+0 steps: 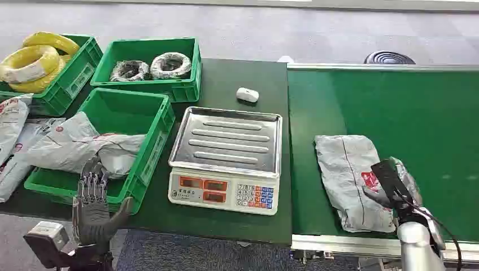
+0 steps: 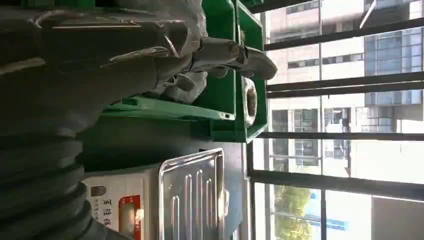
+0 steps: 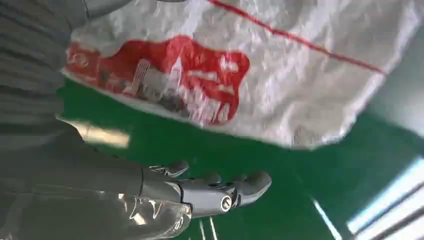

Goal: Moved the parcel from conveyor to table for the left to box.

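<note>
A grey parcel (image 1: 347,169) with a red logo lies flat on the green conveyor belt (image 1: 395,107), near its front edge. My right hand (image 1: 391,183) is over the parcel's near right corner; I cannot tell if it touches. In the right wrist view the parcel (image 3: 260,75) lies beside my right hand (image 3: 150,190), whose fingers are stretched out over bare belt and grip nothing. My left hand (image 1: 93,197) stands upright, fingers spread, at the front of a green box (image 1: 155,152) that holds another grey parcel (image 1: 85,144). The left wrist view shows my left hand (image 2: 125,55) empty by that box.
A weighing scale (image 1: 226,161) with a steel pan stands on the dark table (image 1: 237,73) between box and belt. Behind are a crate of wrapped wire coils (image 1: 149,65), a crate of yellow coils (image 1: 34,59) and a small white object (image 1: 247,94). More parcels (image 1: 11,141) lie far left.
</note>
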